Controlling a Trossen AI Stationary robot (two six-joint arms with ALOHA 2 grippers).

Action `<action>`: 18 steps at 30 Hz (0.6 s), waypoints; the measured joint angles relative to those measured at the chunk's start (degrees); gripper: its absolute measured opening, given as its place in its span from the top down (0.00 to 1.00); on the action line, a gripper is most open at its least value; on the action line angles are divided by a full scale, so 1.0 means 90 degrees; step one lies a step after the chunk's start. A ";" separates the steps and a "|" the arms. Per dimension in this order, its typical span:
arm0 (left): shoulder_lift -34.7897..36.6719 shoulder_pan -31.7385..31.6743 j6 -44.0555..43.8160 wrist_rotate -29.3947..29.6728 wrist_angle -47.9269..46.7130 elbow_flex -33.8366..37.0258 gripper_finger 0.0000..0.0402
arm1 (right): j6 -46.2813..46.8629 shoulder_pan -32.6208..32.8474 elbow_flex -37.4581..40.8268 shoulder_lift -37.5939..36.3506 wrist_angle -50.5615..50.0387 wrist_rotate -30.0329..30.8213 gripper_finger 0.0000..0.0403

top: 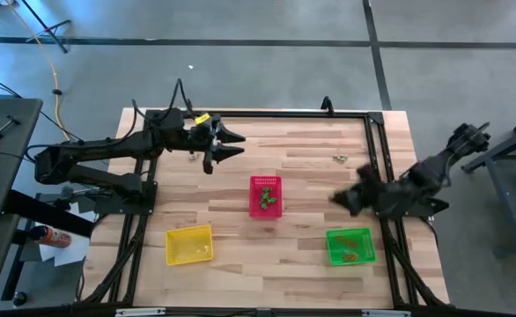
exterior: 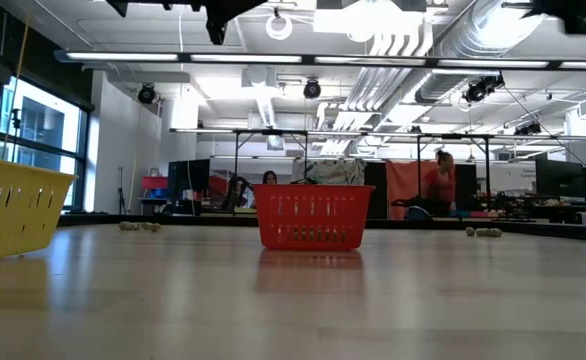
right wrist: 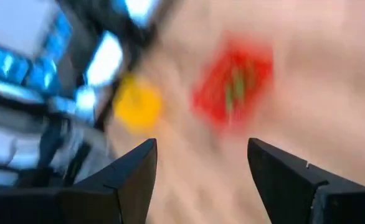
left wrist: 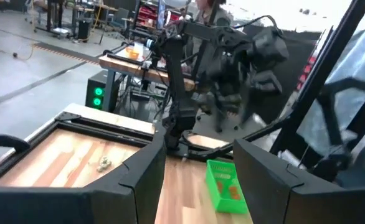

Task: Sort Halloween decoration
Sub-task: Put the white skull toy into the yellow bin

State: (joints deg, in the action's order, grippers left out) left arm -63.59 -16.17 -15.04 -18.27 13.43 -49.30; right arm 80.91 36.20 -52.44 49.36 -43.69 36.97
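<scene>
- Sorting is partly done: green trinkets (top: 268, 202) lie in the red basket (top: 265, 182) at frame centre, orange ones (top: 350, 246) in the green basket (top: 333, 249) at lower right.
- The yellow basket (top: 189, 244), lower left, looks empty.
- Yellowish trinkets (top: 339, 158) lie loose on the desk (top: 302, 150), upper right.
- Left end effector (top: 237, 145), upper centre-left, has its fingers apart and empty.
- Right end effector (top: 335, 200), right of centre, is likewise spread and empty.
- Likely next: the right arm swings up-frame to a raised, level pose like the left arm's.

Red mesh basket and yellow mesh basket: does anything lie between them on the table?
No. In the high view, only bare wooden table separates the red mesh basket from the yellow mesh basket.
</scene>
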 joint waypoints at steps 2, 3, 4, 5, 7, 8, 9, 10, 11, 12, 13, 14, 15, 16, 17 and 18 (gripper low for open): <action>0.0085 -0.0043 -0.0142 -0.0003 0.0021 0.0000 0.56 | -0.1425 -0.0409 -0.0223 -0.0050 0.0312 0.0622 0.40; 0.0129 -0.0049 -0.0155 -0.0003 0.0019 0.0000 0.56 | -0.2153 -0.0665 -0.0314 -0.0036 0.0573 0.0751 0.40; 0.0181 -0.0051 -0.0152 0.0001 0.0025 0.0000 0.56 | -0.2844 -0.0943 -0.0377 -0.0009 0.0907 0.0773 0.40; 0.0229 -0.0053 -0.0152 0.0003 0.0034 0.0000 0.56 | -0.3525 -0.1247 -0.0416 0.0039 0.1260 0.0716 0.40; 0.0278 -0.0053 -0.0156 0.0035 0.0118 0.0000 0.56 | -0.4620 -0.1897 -0.0428 0.0168 0.2052 0.0393 0.40; 0.0291 -0.0051 -0.0157 0.0037 0.0128 0.0000 0.56 | -0.5151 -0.2196 -0.0417 0.0243 0.2439 0.0103 0.40; 0.0294 -0.0051 -0.0154 0.0046 0.0158 0.0000 0.56 | -0.5657 -0.2493 -0.0400 0.0323 0.2801 -0.0204 0.40; 0.0294 -0.0051 -0.0152 0.0078 0.0174 0.0000 0.56 | -0.6127 -0.2777 -0.0380 0.0415 0.3166 -0.0530 0.40; 0.0294 -0.0051 -0.0154 0.0106 0.0176 0.0000 0.56 | -0.6543 -0.3055 -0.0372 0.0522 0.3486 -0.0879 0.40; 0.0291 -0.0051 -0.0153 0.0163 0.0178 0.0000 0.56 | -0.6851 -0.3300 -0.0368 0.0653 0.3764 -0.1215 0.40; 0.0273 -0.0053 -0.0154 0.0264 0.0189 0.0000 0.56 | -0.7044 -0.3531 -0.0363 0.0786 0.4022 -0.1562 0.40; 0.0264 -0.0045 -0.0152 0.0365 0.0193 0.0000 0.56 | -0.7197 -0.3744 -0.0356 0.0913 0.4299 -0.1910 0.40; 0.0262 -0.0034 -0.0154 0.0418 0.0185 0.0002 0.56 | -0.7338 -0.3929 -0.0355 0.1028 0.4580 -0.2263 0.40; 0.0262 -0.0036 -0.0152 0.0428 0.0206 0.0002 0.56 | -0.7458 -0.4085 -0.0355 0.1137 0.4848 -0.2589 0.40; 0.0262 -0.0036 -0.0152 0.0428 0.0241 0.0002 0.56 | -0.7550 -0.4213 -0.0355 0.1233 0.5061 -0.2869 0.40; 0.0262 -0.0030 -0.0152 0.0427 0.0268 0.0002 0.56 | -0.7622 -0.4310 -0.0355 0.1316 0.5243 -0.3136 0.40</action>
State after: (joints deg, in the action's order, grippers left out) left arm -61.23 -16.44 -16.40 -14.42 15.84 -49.28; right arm 12.31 -2.59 -55.64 61.20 3.50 8.74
